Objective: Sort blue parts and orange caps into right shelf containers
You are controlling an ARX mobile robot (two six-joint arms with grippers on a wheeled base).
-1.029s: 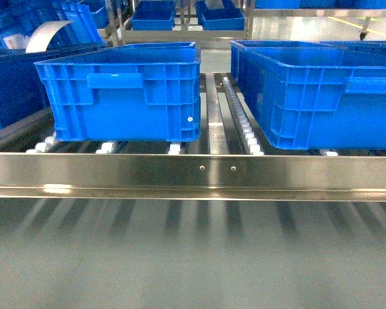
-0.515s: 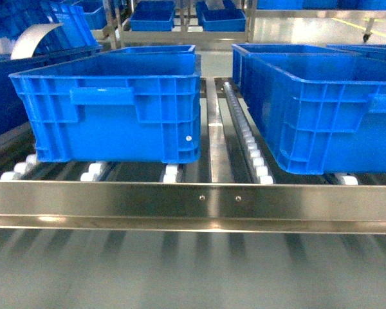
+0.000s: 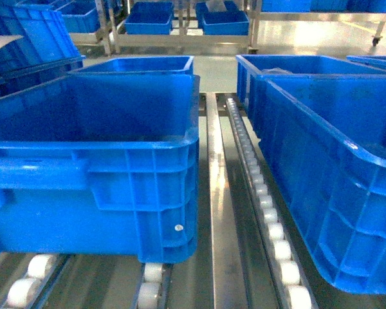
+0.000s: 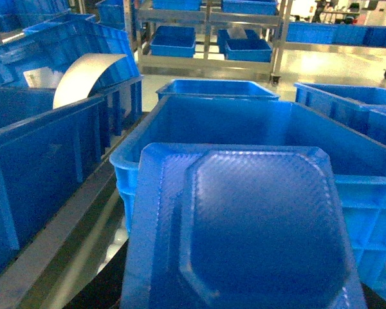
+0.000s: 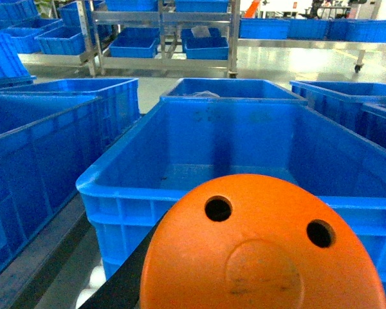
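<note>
A flat blue part (image 4: 257, 232) with a raised octagonal panel fills the lower left wrist view; it is held up before an open blue crate (image 4: 125, 158), and it hides my left gripper's fingers. An orange cap (image 5: 257, 257), domed with two round holes, fills the lower right wrist view in front of another blue crate (image 5: 116, 187) and hides the right gripper's fingers. In the head view the two right shelf containers stand side by side, left crate (image 3: 116, 187) and right crate (image 3: 334, 180). Neither gripper shows in the head view.
The crates rest on white roller tracks (image 3: 270, 219) with a steel rail (image 3: 219, 212) between them. Smaller blue crates (image 3: 135, 64) stand behind. Racks with more crates (image 3: 151, 19) line the back. A curved white sheet (image 4: 83, 77) lies among stacked crates at the left.
The head view has closed in on the shelf and now looks down into the crates. The steel front bar has dropped out of the frame.
</note>
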